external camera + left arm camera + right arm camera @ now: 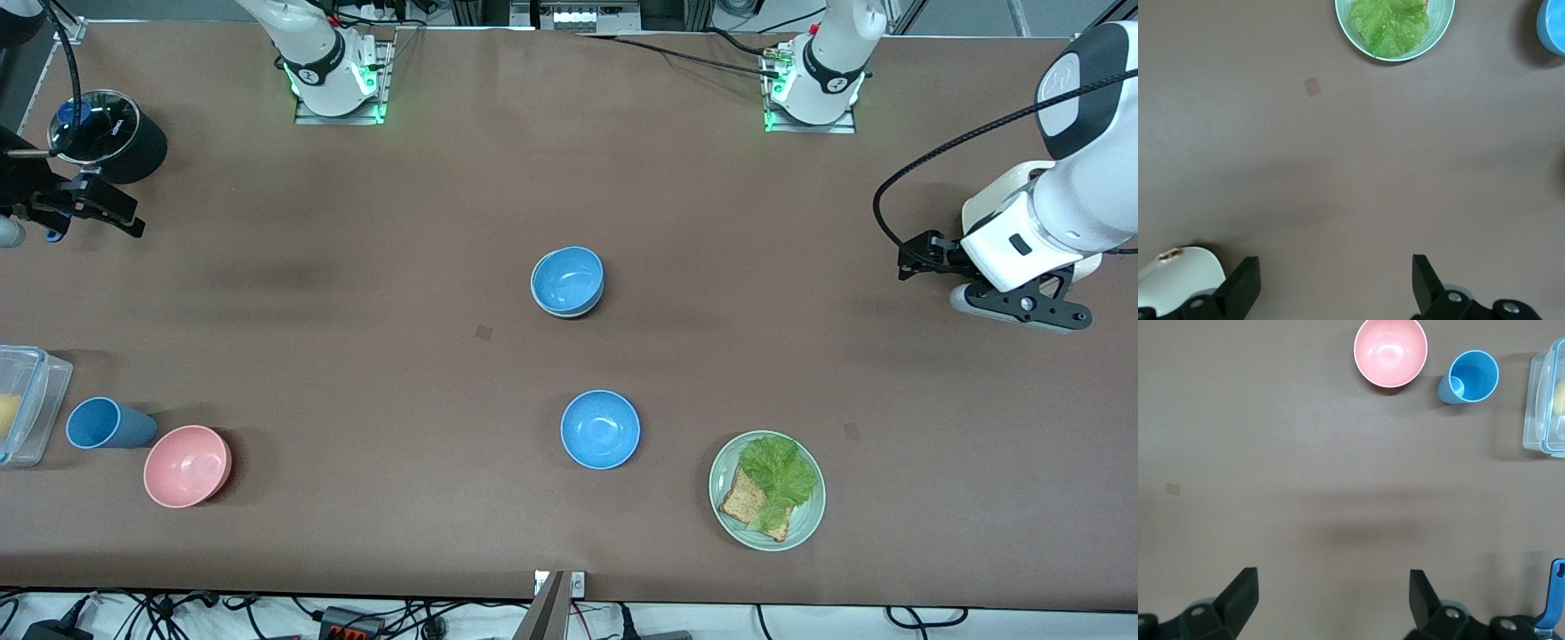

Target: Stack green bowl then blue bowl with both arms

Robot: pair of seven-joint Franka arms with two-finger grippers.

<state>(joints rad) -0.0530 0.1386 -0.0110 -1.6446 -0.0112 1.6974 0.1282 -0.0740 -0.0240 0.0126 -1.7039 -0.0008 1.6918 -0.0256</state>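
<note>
Blue bowl already sits nested in the green bowl mid-table (only a pale rim shows). Left gripper and right gripper both wait wide apart over bare table ends. Risk: grabbing the spare blue bowl by mistake.
</note>
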